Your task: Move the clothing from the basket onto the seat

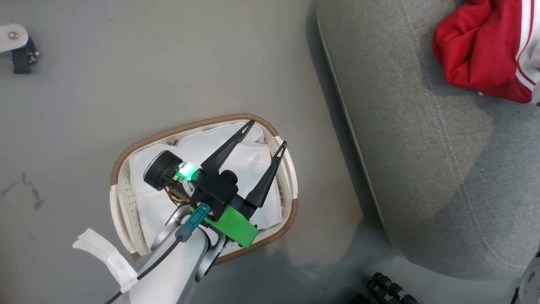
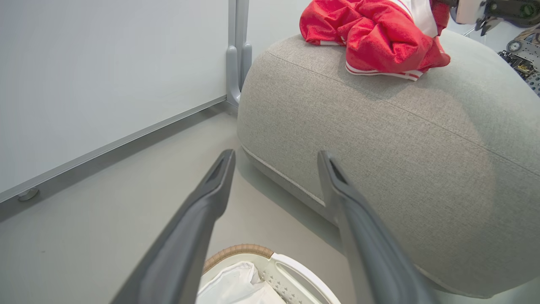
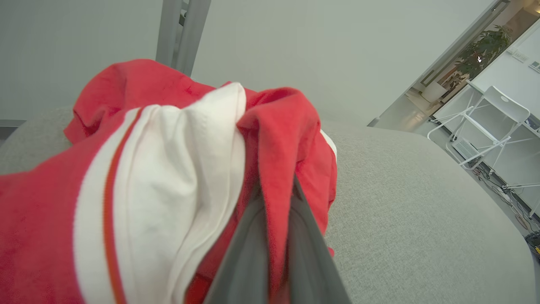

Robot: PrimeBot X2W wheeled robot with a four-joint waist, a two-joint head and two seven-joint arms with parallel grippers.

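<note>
The clothing (image 1: pixel 472 46) lies bunched on the grey seat (image 1: pixel 422 169) at the upper right: red fabric with white panels and thin stripes. In the right wrist view my right gripper (image 3: pixel 276 190) is shut on a red fold of the clothing (image 3: pixel 147 190), which rests on the seat (image 3: pixel 400 211). My left gripper (image 1: pixel 268 133) hangs open over the basket (image 1: pixel 202 123), nothing between its fingers. Inside the basket I see its white liner (image 1: pixel 152 211). The left wrist view shows the open left gripper (image 2: pixel 276 155) above the basket rim (image 2: pixel 238 250), facing the seat (image 2: pixel 400 147) and clothing (image 2: pixel 379 38).
The basket stands on grey floor just left of the seat's rounded edge. A black caster on a white bracket (image 1: pixel 21 55) sits at the far upper left. Dark ribbed cables (image 1: pixel 388 289) lie near the seat's front corner. A white wall panel and post (image 2: pixel 236 50) stand behind; a white chair (image 3: pixel 485 118) stands beyond the seat.
</note>
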